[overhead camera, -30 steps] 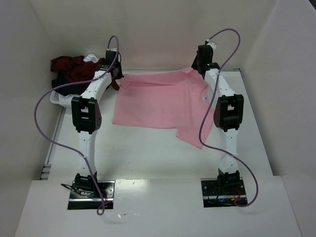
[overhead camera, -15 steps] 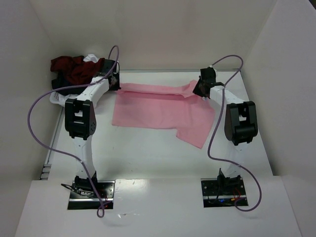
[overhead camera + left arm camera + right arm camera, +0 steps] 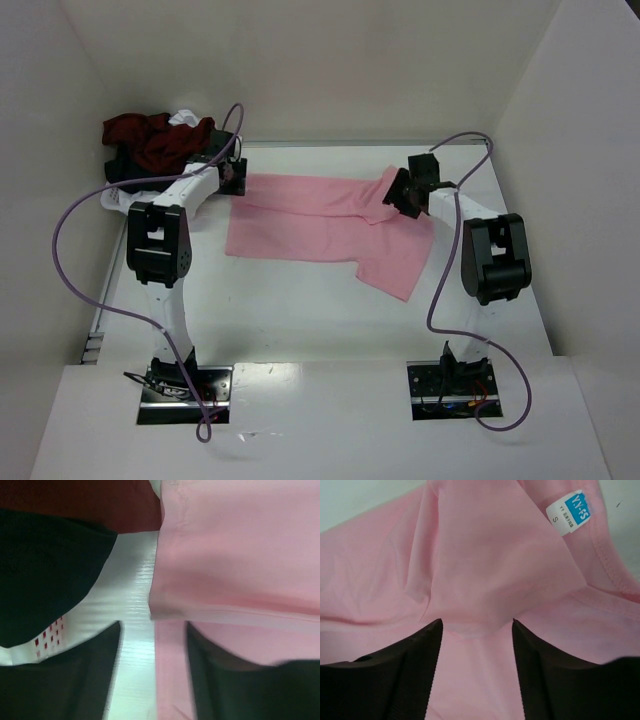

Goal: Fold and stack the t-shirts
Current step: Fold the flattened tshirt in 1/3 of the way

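Note:
The light pink t-shirt (image 3: 320,225) lies on the white table, its far edge folded over toward the near side in a band. My left gripper (image 3: 236,180) hangs low over the band's left end, open. In the left wrist view the jaws (image 3: 153,625) straddle the shirt's folded edge (image 3: 240,555) and bare table, gripping nothing. My right gripper (image 3: 398,192) is over the collar end, also open (image 3: 477,622). A folded pink flap (image 3: 485,555) lies just past its fingertips, beside the white neck label (image 3: 568,512). More t-shirts, dark red (image 3: 150,138) and black, are heaped at the far left.
The heap sits in a small white basket (image 3: 115,200) at the table's far left corner. In the left wrist view, dark red cloth (image 3: 75,505) and black cloth (image 3: 45,580) lie close beside the pink edge. White walls enclose the table on three sides.
Both grippers came down and toward the near side, carrying the pink shirt's far edge over onto itself. Both then opened and let the cloth go.

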Robot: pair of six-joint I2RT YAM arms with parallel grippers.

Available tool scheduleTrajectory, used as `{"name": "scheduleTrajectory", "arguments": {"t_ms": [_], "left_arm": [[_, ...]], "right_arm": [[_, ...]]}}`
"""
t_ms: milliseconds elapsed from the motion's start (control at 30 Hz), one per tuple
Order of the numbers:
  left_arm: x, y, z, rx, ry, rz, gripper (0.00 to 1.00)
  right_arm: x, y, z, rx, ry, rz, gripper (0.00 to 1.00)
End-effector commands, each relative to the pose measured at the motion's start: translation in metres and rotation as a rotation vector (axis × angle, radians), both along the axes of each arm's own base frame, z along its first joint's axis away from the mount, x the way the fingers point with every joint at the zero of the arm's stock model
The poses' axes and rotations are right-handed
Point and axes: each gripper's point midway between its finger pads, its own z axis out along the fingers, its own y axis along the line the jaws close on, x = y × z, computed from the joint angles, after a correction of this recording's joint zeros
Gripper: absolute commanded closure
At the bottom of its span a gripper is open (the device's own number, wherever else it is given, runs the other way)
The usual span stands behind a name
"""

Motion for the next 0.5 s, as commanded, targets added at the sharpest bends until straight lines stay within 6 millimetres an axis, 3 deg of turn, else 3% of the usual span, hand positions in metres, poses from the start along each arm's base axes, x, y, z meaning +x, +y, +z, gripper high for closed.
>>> {"name": "scheduleTrajectory", "arguments": {"t_ms": [0, 33, 67, 100, 200, 267, 333, 467], "left_arm": [[0.006, -0.001, 0.028, -0.017, -0.060, -0.015, 0.31], [0.010, -0.006, 0.040, -0.040, -0.087, -0.022, 0.27], [0.014, -0.010, 0.048, -0.058, -0.106, -0.035, 0.21], [0.015, -0.015, 0.057, -0.083, -0.118, -0.056, 0.17], [0.022, -0.028, 0.072, -0.146, -0.151, -0.081, 0.12], [0.028, -0.031, 0.080, -0.163, -0.185, -0.084, 0.12], [0.039, -0.034, 0.083, -0.177, -0.206, -0.085, 0.12], [0.059, -0.046, 0.072, -0.245, -0.229, -0.086, 0.19]], "right_arm": [[0.000, -0.004, 0.036, -0.005, -0.076, 0.003, 0.34], [0.001, -0.010, 0.041, -0.031, -0.091, -0.010, 0.32], [0.002, -0.012, 0.050, -0.040, -0.112, -0.022, 0.21], [0.008, -0.015, 0.065, -0.052, -0.150, -0.028, 0.17], [0.023, -0.022, 0.091, -0.100, -0.234, -0.039, 0.14], [0.033, -0.026, 0.095, -0.131, -0.253, -0.046, 0.14], [0.053, -0.032, 0.095, -0.156, -0.268, -0.048, 0.22], [0.087, -0.038, 0.084, -0.171, -0.261, -0.043, 0.26]]}}
